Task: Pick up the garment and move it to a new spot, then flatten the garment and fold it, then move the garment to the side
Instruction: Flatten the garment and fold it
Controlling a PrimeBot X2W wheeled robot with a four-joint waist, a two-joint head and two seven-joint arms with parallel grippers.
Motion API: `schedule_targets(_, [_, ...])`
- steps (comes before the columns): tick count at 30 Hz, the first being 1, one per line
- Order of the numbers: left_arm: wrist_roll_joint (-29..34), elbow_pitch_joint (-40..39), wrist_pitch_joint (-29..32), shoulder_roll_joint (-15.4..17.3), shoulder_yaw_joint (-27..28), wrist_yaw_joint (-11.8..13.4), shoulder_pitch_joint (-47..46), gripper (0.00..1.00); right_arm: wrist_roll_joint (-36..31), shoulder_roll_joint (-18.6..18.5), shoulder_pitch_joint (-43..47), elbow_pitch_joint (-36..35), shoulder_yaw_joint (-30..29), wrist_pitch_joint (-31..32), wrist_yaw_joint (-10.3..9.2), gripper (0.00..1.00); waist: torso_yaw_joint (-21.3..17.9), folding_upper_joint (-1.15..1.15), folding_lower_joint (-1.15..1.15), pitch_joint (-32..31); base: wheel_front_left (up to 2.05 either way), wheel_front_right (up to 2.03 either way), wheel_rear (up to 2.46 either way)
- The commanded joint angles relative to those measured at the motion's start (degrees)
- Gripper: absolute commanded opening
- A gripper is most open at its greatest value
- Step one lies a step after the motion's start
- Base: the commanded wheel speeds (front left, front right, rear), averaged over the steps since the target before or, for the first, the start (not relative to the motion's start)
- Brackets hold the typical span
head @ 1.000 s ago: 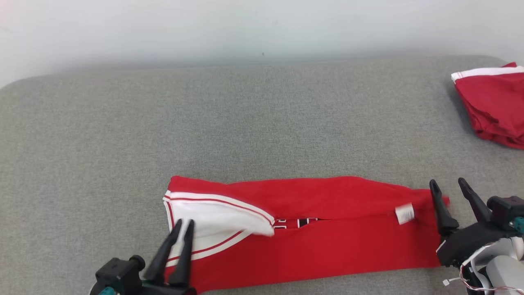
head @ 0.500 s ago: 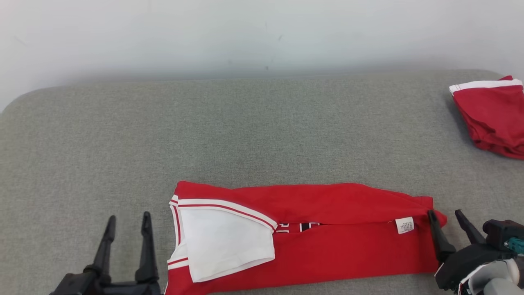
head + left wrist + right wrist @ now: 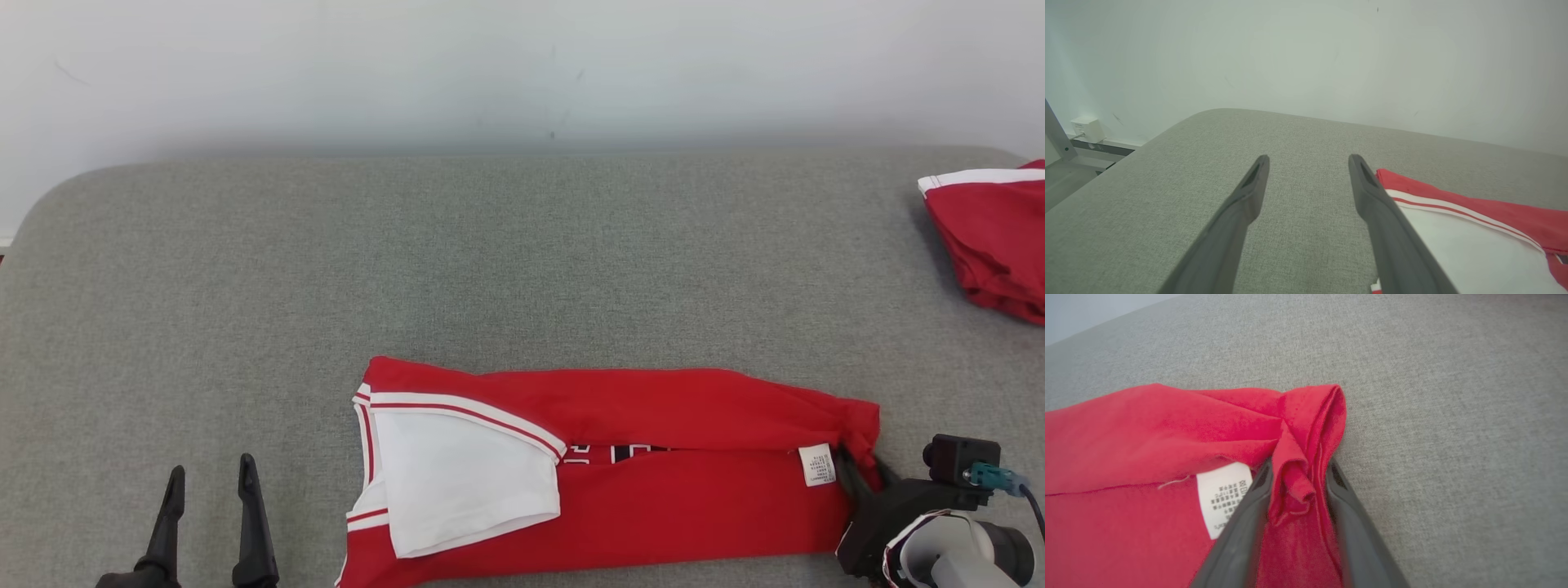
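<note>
The garment (image 3: 653, 498), a red jersey with a white panel and white-red trim, lies folded into a long band near the front of the grey surface (image 3: 490, 261). My left gripper (image 3: 211, 467) stands open and empty to the left of it, apart from the cloth; the left wrist view shows its fingers (image 3: 1309, 158) spread over bare grey fabric with the garment (image 3: 1474, 204) beside them. My right gripper (image 3: 853, 474) is at the garment's right end, near the white label (image 3: 818, 464). In the right wrist view its fingers (image 3: 1300, 465) press on both sides of a bunched fold of the garment (image 3: 1147, 433).
Another folded red garment (image 3: 992, 237) with a white stripe lies at the far right edge. A pale wall runs behind the surface. The surface's rounded left corner and a white box (image 3: 1086, 128) on the wall appear in the left wrist view.
My left gripper opened, let go of the white panel and drew back to the left. My right gripper moved onto the garment's right end and closed around a fold. The camera shifted slightly.
</note>
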Motion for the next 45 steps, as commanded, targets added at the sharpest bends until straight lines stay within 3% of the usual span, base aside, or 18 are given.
schedule_targets(1, [0.4,0.2,-0.2,-0.3,0.4,-0.4,0.5,1.0,0.4,0.3,0.2,0.6,0.6,0.5,-0.1,0.0,0.0,0.0,0.0,-0.1,0.0,0.0,0.0])
schedule_targets(5, [2.1,0.9,-0.2,-1.1,1.7,-1.5,1.1,1.0,2.3,-1.9,-0.9,1.3,0.5,-1.9,-0.14,0.0,-0.6,0.0,0.0,-0.9,0.0,0.0,0.0])
schedule_targets(12, [3.6,1.3,-0.2,-1.9,3.1,-2.6,1.4,1.0,4.9,-10.7,-2.5,5.5,-3.6,-4.4,-0.14,0.0,-1.6,0.0,0.0,-2.3,0.0,0.0,0.0])
schedule_targets(16, [4.4,1.7,-0.2,-2.1,4.2,-3.2,1.9,1.0,4.7,-13.3,-3.1,6.0,-2.9,-4.0,-0.11,0.0,-2.5,0.0,0.0,-3.2,0.0,0.0,0.0])
schedule_targets(22, [4.6,2.1,-0.2,-2.3,4.9,-3.5,2.8,1.0,5.0,-10.5,-2.2,-0.5,1.0,-2.5,-0.11,0.0,-3.4,0.0,0.0,-4.4,0.0,0.0,0.0])
schedule_targets(34, [4.3,3.4,-0.2,-2.3,3.3,-3.8,1.3,1.0,6.5,-1.3,2.6,-23.0,8.7,3.4,-0.1,0.0,-2.4,0.0,0.0,-4.4,0.0,0.0,0.0])
schedule_targets(45, [3.4,4.8,-0.2,-2.3,2.0,-3.6,0.0,1.0,2.7,7.7,3.8,-28.5,9.4,6.2,-0.1,0.0,-0.3,0.0,0.0,-3.6,0.0,0.0,0.0])
